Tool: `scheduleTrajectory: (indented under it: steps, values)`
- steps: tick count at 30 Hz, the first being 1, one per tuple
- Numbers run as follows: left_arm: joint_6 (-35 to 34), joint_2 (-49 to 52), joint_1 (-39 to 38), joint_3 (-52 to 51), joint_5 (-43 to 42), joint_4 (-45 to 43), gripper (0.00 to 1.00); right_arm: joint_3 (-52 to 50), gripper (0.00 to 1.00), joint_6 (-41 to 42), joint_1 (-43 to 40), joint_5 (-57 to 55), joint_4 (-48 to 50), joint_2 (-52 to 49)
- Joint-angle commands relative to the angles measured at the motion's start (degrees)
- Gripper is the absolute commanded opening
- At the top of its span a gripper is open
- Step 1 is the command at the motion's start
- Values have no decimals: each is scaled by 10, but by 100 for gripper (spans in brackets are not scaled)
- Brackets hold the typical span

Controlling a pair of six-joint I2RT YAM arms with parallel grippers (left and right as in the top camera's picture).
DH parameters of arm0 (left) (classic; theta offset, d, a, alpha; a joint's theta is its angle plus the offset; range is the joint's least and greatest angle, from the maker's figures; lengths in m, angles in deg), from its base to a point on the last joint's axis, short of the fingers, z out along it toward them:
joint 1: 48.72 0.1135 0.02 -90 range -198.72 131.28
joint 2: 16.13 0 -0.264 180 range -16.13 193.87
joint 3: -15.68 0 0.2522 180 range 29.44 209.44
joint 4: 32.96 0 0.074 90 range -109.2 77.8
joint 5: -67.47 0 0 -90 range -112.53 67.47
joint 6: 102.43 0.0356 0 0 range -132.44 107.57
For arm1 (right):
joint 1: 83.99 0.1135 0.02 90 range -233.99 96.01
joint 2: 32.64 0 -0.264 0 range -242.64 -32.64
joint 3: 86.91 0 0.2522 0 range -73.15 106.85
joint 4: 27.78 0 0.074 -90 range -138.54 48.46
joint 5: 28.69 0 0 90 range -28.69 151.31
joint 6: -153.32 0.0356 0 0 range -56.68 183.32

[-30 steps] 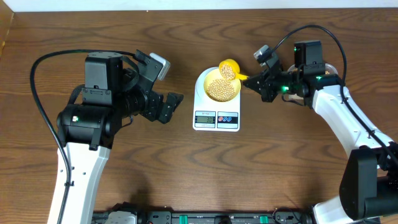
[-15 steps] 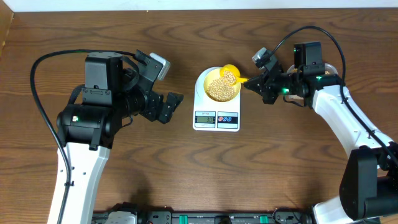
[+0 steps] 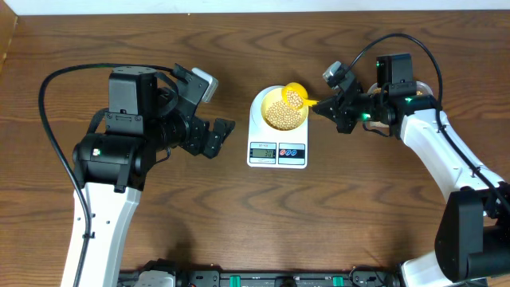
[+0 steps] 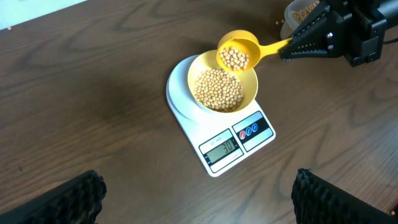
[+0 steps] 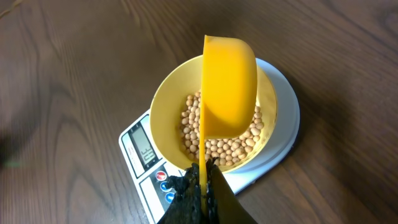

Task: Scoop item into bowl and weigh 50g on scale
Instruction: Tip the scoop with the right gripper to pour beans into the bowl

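The white scale [image 3: 253,137] stands mid-table with the pale yellow bowl [image 3: 266,110] on its platform. Tan beans [image 3: 282,117] fill the bowl's bottom. My right gripper [image 3: 328,106] is shut on the handle of a bright yellow scoop [image 3: 295,96]. The scoop is tilted over the bowl's far right rim and has beans in it. In the right wrist view the scoop's [image 5: 229,81] underside hides part of the bowl [image 5: 165,118] and the beans [image 5: 217,148]. My left gripper [image 3: 209,108] hangs open left of the scale, holding nothing. Its view shows the scale [image 4: 186,118], the bowl [image 4: 250,93] and the scoop [image 4: 236,55].
A clear container [image 4: 297,11] with more beans sits behind the right gripper, partly hidden by it. The scale's display and buttons [image 4: 239,140] face the near edge. The table's far edge runs along the top of the overhead view.
The scoop has moved slightly inward over the bowl and tipped more. For the last half second it has held still. The left arm has not moved.
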Motion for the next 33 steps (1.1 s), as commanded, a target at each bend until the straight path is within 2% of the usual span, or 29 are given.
scheduleTrajectory:
  steps: [1, 33]
  values:
    - [-1, -1, 2, -1, -7, 0, 98, -3, 1, -10, 7, 4, 0, -3]
    - [-1, -1, 2, -1, -7, 0, 97, -3, 1, -115, 8, -17, 13, -3]
